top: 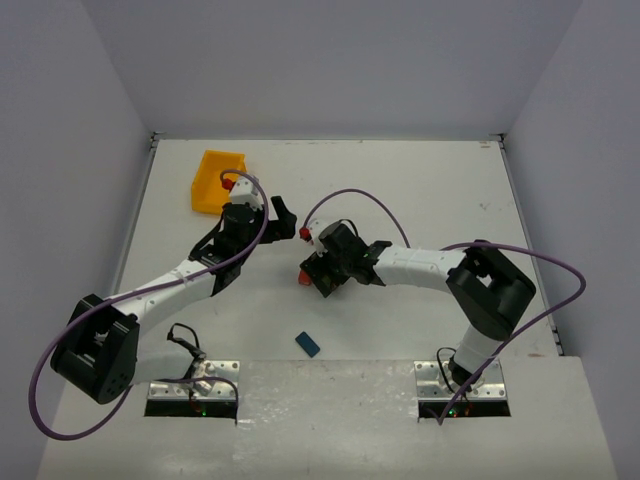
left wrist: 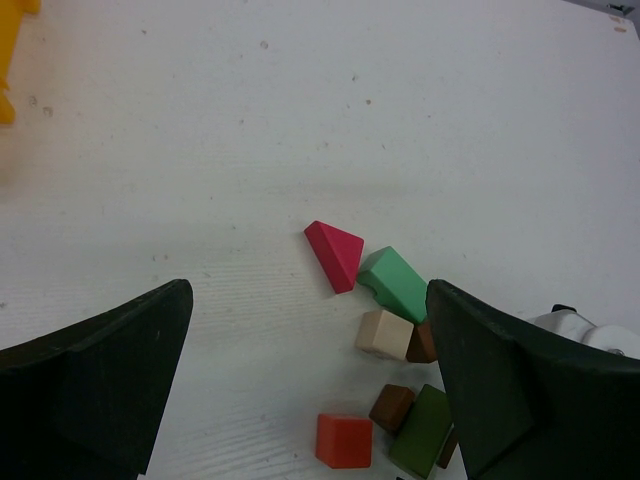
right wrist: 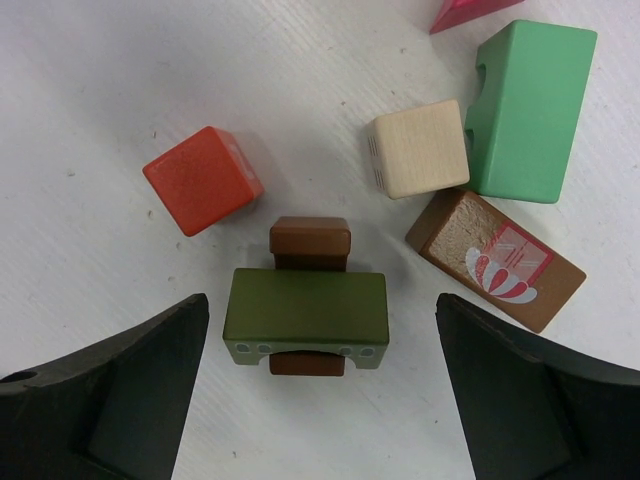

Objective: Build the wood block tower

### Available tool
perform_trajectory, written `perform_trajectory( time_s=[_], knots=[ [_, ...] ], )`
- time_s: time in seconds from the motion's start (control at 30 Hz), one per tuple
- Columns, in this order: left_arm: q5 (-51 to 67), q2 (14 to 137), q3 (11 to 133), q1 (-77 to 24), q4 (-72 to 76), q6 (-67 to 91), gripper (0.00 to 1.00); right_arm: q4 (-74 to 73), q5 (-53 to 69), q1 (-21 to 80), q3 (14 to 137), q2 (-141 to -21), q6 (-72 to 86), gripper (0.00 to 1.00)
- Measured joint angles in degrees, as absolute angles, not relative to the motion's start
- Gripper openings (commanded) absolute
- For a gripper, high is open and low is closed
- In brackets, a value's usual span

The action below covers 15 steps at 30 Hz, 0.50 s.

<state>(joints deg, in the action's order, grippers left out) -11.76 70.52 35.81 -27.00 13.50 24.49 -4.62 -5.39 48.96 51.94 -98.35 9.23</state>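
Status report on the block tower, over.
Left gripper open, empty. Right gripper open, straddling olive block lying across brown block. No tower yet. Red cube close by, outside the jaws.

lab, white-walled robot table

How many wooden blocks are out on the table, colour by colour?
red block: 1
cream block: 1
green block: 1
olive block: 1
brown blocks: 2
magenta prism: 1
blue block: 1
Total: 8
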Motion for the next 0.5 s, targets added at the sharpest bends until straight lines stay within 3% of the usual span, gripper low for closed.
perform_trajectory(
  time_s=[0.5],
  knots=[
    [-12.4,70.5,35.8,-27.0,13.5,24.5,1.0,-4.5,-4.9,49.0,51.6,-98.3,11.1,0.9]
  ],
)
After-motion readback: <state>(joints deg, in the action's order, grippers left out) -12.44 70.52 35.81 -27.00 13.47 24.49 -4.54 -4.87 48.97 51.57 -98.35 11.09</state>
